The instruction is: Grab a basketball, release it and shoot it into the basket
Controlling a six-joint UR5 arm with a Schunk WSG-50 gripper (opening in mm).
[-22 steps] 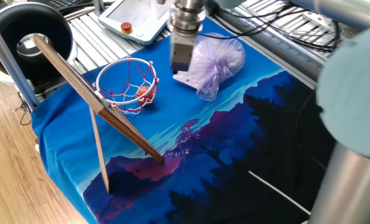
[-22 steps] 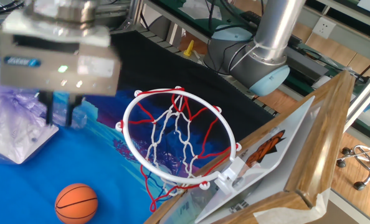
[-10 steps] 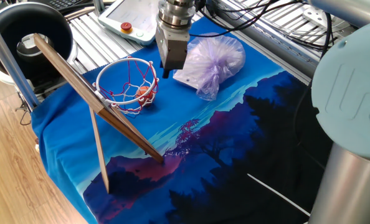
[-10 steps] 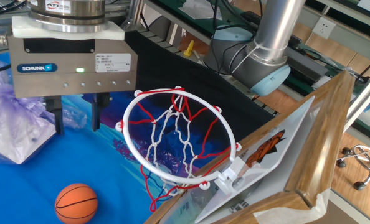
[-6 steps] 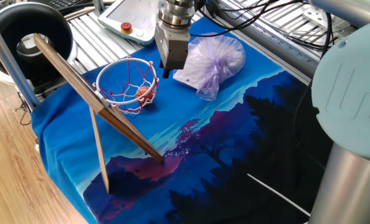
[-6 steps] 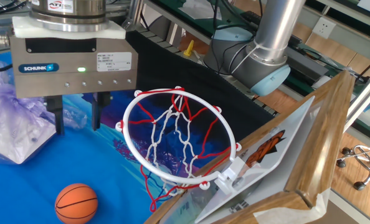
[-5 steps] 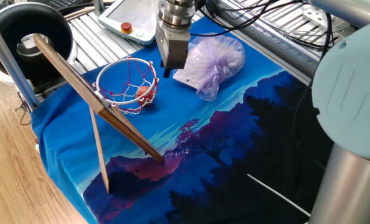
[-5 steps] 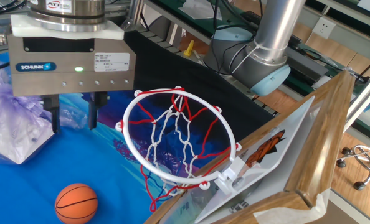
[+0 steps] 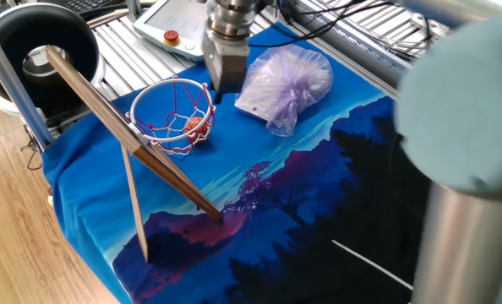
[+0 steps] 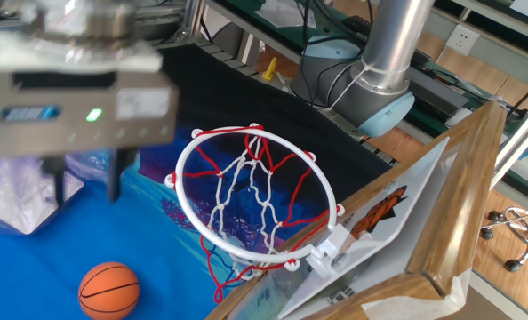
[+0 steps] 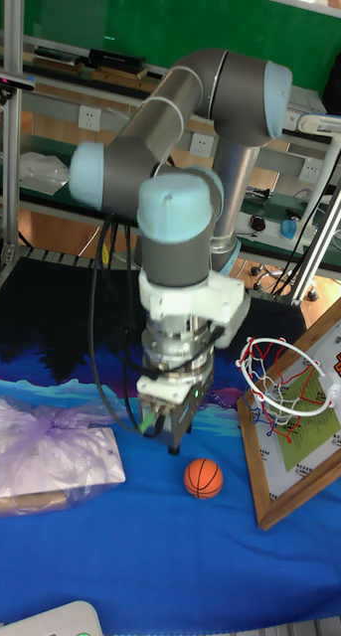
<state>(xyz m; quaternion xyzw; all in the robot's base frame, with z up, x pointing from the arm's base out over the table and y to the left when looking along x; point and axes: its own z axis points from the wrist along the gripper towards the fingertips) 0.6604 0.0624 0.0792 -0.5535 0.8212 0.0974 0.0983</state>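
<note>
No readable text, claw [image 10: 84, 187] body label blurred

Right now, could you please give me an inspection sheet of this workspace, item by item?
Surface: blue printed cloth covers the table, lying mostly flat.
Job's things: basketball rests on the cloth, ungripped, beside the hoop; the hoop's white rim and net hang from a tilted wooden backboard.
Clutter: pale purple plastic bag on the cloth by the gripper.
Grippers: gripper hangs above the cloth between bag and hoop, fingers apart, holding nothing.
Cables: black cables run along the arm.
Surroundings: black round tub and a control pendant beyond the cloth; metal frame bars; wooden floor.
</note>
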